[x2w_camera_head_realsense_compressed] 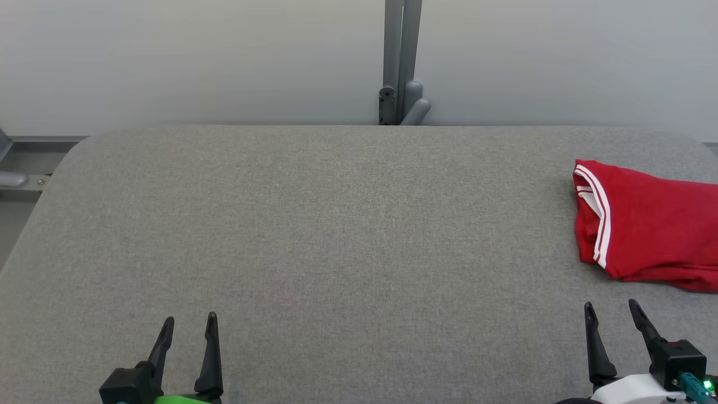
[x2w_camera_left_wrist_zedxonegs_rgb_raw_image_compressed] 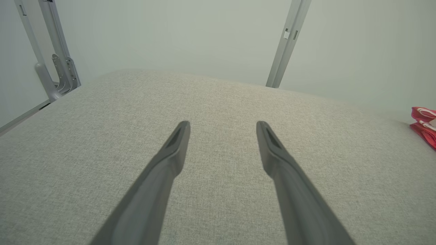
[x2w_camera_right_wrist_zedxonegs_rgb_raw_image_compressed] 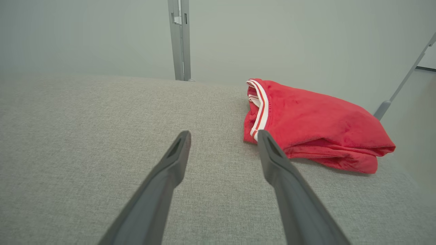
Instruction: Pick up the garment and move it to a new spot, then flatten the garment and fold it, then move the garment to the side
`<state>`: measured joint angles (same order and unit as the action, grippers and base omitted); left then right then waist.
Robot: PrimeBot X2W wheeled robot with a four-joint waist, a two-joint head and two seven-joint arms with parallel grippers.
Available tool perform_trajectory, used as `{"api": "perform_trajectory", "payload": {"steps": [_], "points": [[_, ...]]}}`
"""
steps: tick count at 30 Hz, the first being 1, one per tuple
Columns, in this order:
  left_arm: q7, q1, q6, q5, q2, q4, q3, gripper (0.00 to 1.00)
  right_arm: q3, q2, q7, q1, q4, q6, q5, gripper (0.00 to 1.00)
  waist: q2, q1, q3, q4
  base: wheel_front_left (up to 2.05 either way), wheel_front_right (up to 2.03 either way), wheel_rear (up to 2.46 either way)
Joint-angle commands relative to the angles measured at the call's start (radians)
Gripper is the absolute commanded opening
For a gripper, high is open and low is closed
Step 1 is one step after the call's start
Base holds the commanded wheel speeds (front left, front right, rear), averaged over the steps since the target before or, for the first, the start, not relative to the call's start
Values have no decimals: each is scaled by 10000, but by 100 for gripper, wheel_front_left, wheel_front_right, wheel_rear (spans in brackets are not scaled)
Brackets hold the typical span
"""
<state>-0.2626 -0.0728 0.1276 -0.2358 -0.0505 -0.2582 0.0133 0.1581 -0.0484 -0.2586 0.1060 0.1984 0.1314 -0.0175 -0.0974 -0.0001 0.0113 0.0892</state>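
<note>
The garment (x2w_camera_head_realsense_compressed: 650,224) is red with white stripes along one edge and lies folded in a bundle at the table's right side, cut off by the head view's right edge. In the right wrist view the garment (x2w_camera_right_wrist_zedxonegs_rgb_raw_image_compressed: 313,126) lies just beyond and to the right of my fingertips. My right gripper (x2w_camera_head_realsense_compressed: 611,311) stands open a little in front of it, empty; its fingers (x2w_camera_right_wrist_zedxonegs_rgb_raw_image_compressed: 272,149) hover over bare cloth. At the lower left my left gripper (x2w_camera_head_realsense_compressed: 189,324) is open and empty, far from the garment (x2w_camera_left_wrist_zedxonegs_rgb_raw_image_compressed: 424,126), whose edge shows at the left wrist view's far right.
The grey fabric-covered table (x2w_camera_head_realsense_compressed: 336,224) spreads wide with rounded far corners. A grey metal post (x2w_camera_head_realsense_compressed: 401,62) rises behind its far edge against a pale wall. A metal frame (x2w_camera_head_realsense_compressed: 22,163) runs off the table's left side.
</note>
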Motion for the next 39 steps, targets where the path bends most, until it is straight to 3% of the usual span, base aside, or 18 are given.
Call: {"api": "perform_trajectory", "payload": {"steps": [1,39], "points": [[-24,24,32,-21,-8,13,11,100,27,-17,-66,188,35,-15,42,100,0,1,2,-21,0,0,0],[-4,172,-26,-79,-2,-66,75,100,70,-1,-8,-96,78,-2,79,100,0,1,62,-351,0,0,0]]}}
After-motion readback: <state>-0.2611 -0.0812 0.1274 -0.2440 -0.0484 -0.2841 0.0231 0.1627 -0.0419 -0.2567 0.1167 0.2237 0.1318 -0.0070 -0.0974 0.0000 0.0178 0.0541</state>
